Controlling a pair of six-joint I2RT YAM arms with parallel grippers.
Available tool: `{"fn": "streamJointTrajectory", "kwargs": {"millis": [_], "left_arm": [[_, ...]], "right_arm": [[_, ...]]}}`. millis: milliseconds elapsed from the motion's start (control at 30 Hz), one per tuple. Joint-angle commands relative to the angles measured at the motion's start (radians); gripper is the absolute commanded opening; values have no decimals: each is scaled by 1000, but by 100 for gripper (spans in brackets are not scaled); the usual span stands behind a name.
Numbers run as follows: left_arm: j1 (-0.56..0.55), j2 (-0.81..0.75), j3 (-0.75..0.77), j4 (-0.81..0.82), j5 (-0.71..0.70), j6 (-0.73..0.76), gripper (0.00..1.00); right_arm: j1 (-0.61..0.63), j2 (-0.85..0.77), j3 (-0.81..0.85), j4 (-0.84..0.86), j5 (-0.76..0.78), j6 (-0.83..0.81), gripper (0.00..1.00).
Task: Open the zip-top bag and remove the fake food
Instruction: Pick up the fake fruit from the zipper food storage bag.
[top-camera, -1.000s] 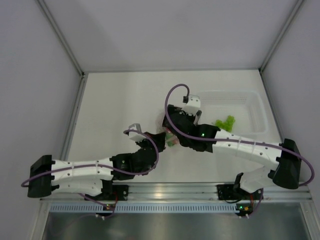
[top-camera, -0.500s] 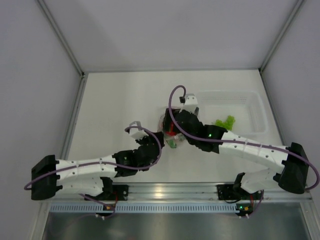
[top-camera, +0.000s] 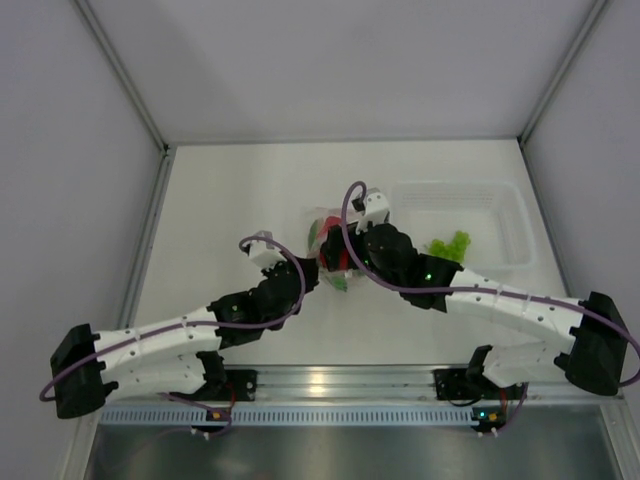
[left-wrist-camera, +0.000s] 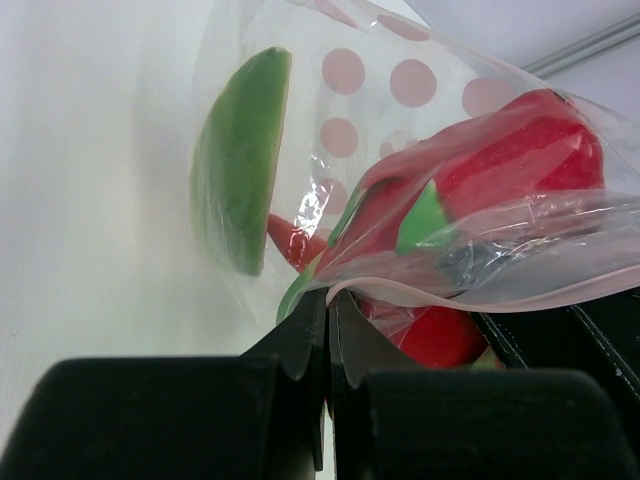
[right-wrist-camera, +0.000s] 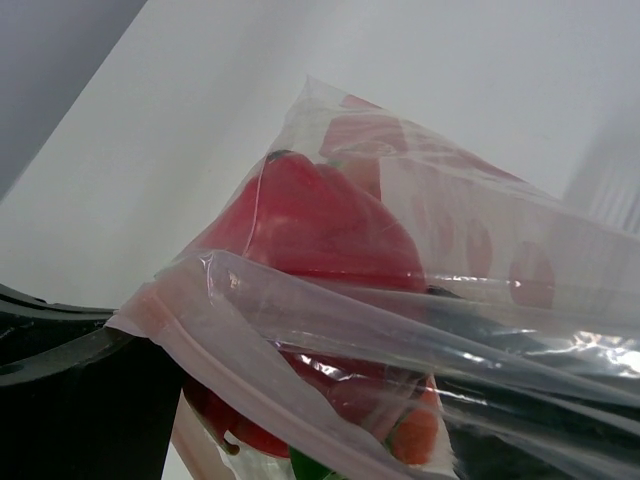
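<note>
The zip-top bag (top-camera: 322, 228) is clear with pink dots and lies at the table's middle between my two grippers. My left gripper (top-camera: 314, 268) is shut on its pinkish zip strip (left-wrist-camera: 420, 292), as the left wrist view (left-wrist-camera: 328, 300) shows. Inside I see the magenta-red dragon fruit (left-wrist-camera: 510, 150) with green tips, a green-rinded melon slice (left-wrist-camera: 235, 170) and an orange piece (right-wrist-camera: 415, 435). My right gripper (top-camera: 342, 252) stands at the bag's open mouth (right-wrist-camera: 310, 385). Its fingers are apart, and one finger (right-wrist-camera: 540, 420) shows dark through the plastic.
A rigid clear tub (top-camera: 512, 215) stands to the right of the bag with green leafy pieces (top-camera: 450, 244) in it. Grey walls close the table at the back and on both sides. The arm bases and a metal rail line the near edge.
Both arms have moved only a little and the bag has stayed about where it was. My right gripper has shifted left onto the bag's mouth.
</note>
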Motion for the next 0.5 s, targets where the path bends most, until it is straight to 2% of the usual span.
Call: {"fn": "streamJointTrajectory", "kwargs": {"millis": [0, 300, 467], "left_arm": [[49, -11, -12, -96, -60, 59, 0], [48, -150, -33, -99, -100, 65, 0], [48, -149, -4, -143, -169, 44, 0]], "right_arm": [[8, -55, 27, 130, -220, -14, 0], [6, 40, -2, 107, -204, -106, 0], [6, 95, 43, -56, -161, -132, 0]]}}
